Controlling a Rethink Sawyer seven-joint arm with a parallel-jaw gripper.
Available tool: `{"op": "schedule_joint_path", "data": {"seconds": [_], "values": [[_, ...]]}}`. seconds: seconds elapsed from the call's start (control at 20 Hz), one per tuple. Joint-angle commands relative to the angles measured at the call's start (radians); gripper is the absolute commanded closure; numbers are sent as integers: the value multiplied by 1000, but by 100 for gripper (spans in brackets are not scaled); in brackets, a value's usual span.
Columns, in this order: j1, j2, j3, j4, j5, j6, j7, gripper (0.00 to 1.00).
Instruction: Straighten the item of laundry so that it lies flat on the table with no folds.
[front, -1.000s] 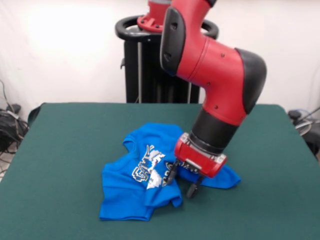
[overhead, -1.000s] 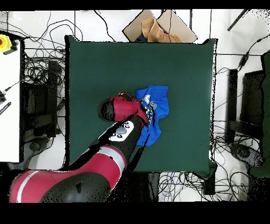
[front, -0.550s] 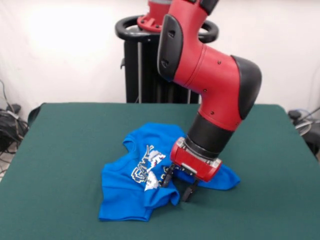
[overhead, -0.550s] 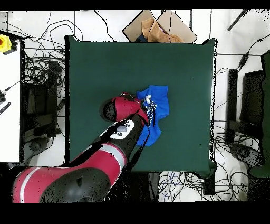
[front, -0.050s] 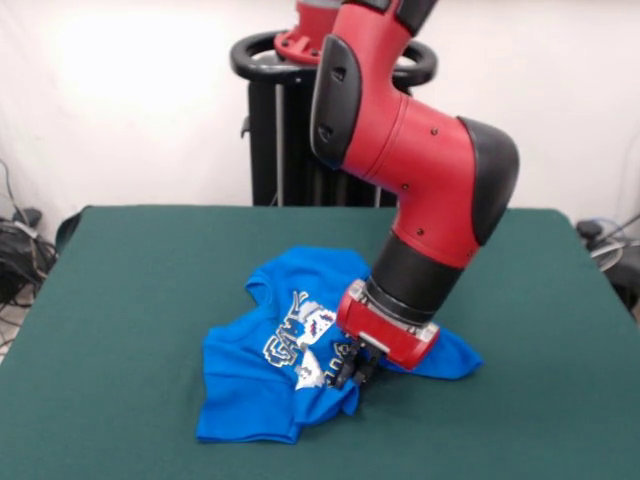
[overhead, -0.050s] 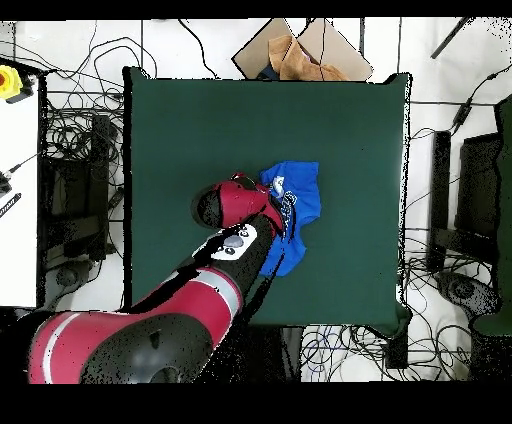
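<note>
A small bright blue T-shirt (front, -0.050s: 262, 385) with a white pixel print lies crumpled just below the middle of the front view, on the dark green felt surface (front, -0.050s: 120, 300). Its cloth is folded over itself, the print creased and partly hidden, one sleeve spread toward the lower left. In the overhead view the T-shirt (overhead, -0.050s: 303, 205) sits right of centre, well inside the surface's (overhead, -0.050s: 200, 120) edges.

1. The shirt (front, -0.050s: 290, 350) carries a white print, but it is crumpled and partly hidden by the arm; only some letters, starting "GA", can be read.
2. No other text, label, brand or number is legible in either view.
</note>
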Motion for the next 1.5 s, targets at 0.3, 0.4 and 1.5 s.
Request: {"op": "schedule_joint_path", "data": {"seconds": [0.3,0.4,1.5], "values": [[-100,-99,316,199,-9,18,109,100],[-139,-169,388,293,7,22,129,100],[-139,-253,602,407,330,-83,364,100]]}}
